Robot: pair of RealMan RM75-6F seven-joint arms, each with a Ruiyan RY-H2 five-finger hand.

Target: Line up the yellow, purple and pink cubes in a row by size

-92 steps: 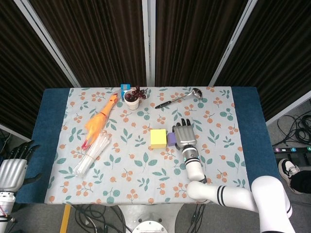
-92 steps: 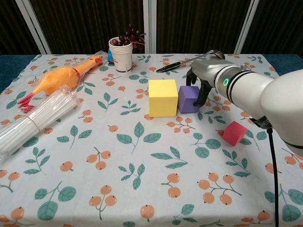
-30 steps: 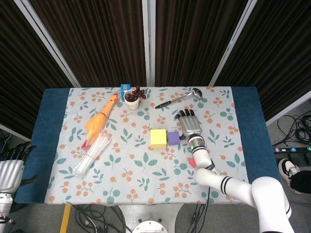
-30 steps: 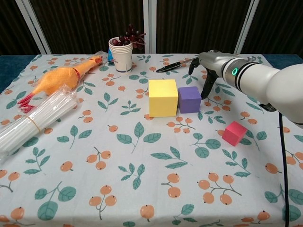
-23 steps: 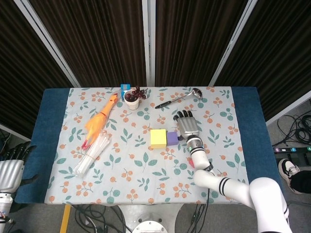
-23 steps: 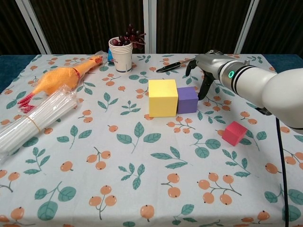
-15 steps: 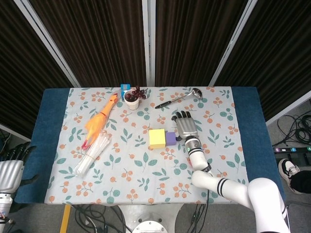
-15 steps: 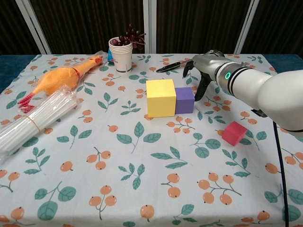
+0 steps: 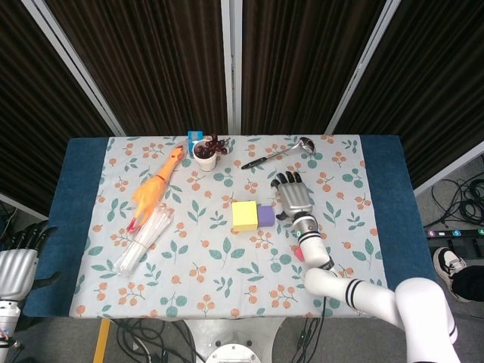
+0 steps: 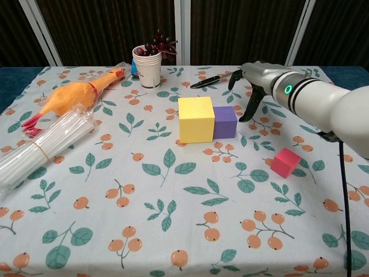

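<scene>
The yellow cube (image 10: 196, 119) and the purple cube (image 10: 224, 122) sit touching each other, side against side, just to the left of the right hand (image 10: 251, 86). That makes sense for the job: the 2 larger cubes are already in order, biggest first, so the row only lacks its smallest piece. The pink cube (image 10: 286, 162) lies on its own, well apart from the pair, nearer the robot and under the right forearm, turned at an angle to the others. My guess is that it goes next, to the right of the purple one.

The right hand hangs just beside the purple cube's right face, palm down, its dark fingers (image 10: 249, 107) spread and pointing at the bench (image 10: 173, 196); it holds nothing, and a narrow gap shows between the fingers and the cube. The arm reaches in from the robot's right, forearm stretched across the cloth toward the far side.

The left hand (image 9: 21, 261) rests off the near left corner of the bench, fingers loosely apart and empty, far from all 3 cubes.
</scene>
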